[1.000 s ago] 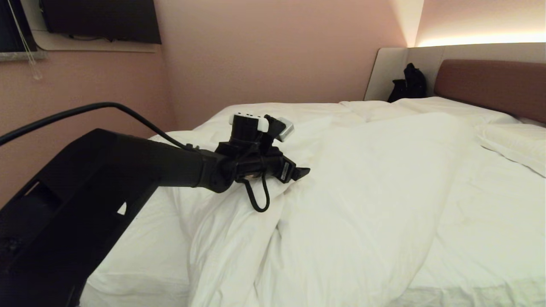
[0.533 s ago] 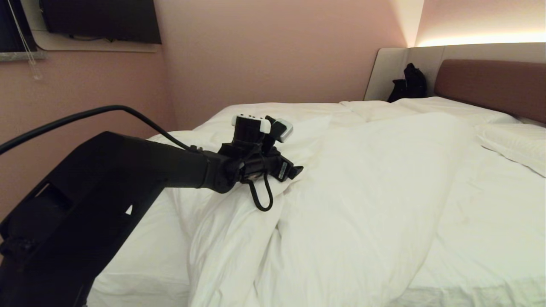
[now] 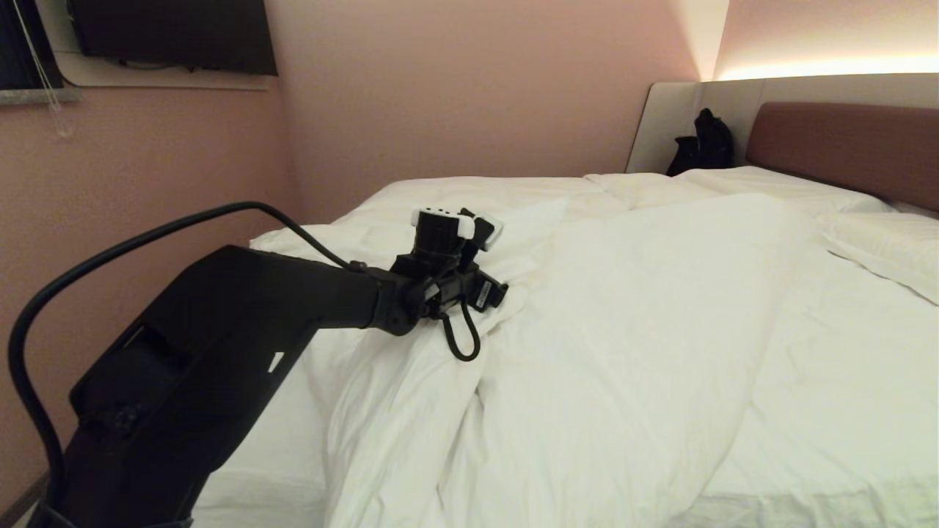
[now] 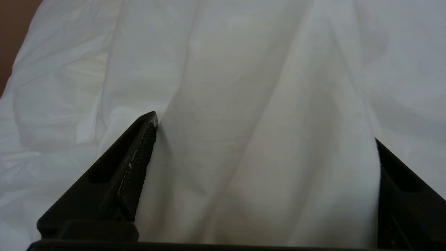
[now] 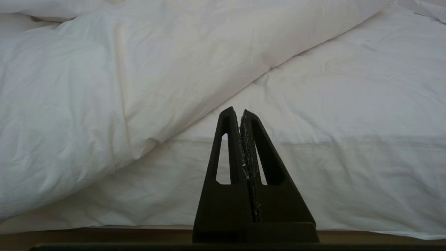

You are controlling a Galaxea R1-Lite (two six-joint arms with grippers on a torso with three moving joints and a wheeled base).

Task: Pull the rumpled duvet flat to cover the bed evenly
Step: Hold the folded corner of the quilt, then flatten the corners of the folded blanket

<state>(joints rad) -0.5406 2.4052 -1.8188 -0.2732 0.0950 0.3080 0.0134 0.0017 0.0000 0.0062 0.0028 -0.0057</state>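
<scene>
— Where is your left gripper (image 3: 493, 292)?

— Low over the duvet (image 3: 623, 330), near its bunched left part; my jaws are spread wide with a raised fold between them, nothing pinched.

— And the duvet?

— Heaped in wrinkles across the middle of the bed (image 3: 843, 411); bare sheet shows either side; my right gripper (image 5: 240, 113) is clamped empty by the mattress edge.

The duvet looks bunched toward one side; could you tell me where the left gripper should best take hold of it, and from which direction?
Probably the raised fold of the duvet directly under the open left gripper, coming from above. The ridge stands up between its fingers, so closing there should pinch the fabric. Bare sheet shows on the bed to the robot's right.
</scene>
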